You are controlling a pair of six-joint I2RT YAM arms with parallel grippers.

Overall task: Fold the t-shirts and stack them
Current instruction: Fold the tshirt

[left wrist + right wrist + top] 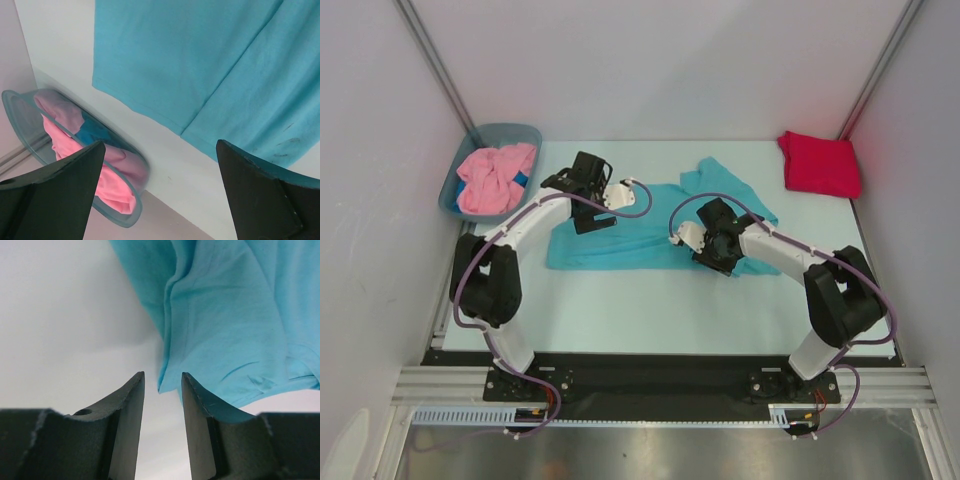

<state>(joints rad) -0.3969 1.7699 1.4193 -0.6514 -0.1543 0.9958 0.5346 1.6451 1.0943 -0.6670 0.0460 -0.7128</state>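
Note:
A turquoise t-shirt [620, 245] lies spread flat across the middle of the table, its upper right part rumpled. My left gripper [592, 222] hovers over its left half, and the left wrist view shows the jaws [160, 145] wide open and empty, with the shirt's hem [190, 60] beyond them. My right gripper [718, 260] sits at the shirt's right side. Its narrowly parted fingers [162, 376] hold nothing, and a corner of the turquoise cloth [230, 315] lies just past the tips. A crimson t-shirt [818, 163] rests folded at the back right. A pink t-shirt [490, 180] is bunched in a tub.
The grey-blue plastic tub [510, 130] stands at the back left against the wall, and shows in the left wrist view [15, 107] with pink cloth [110, 185] and a patch of blue cloth inside. White walls enclose the table on three sides.

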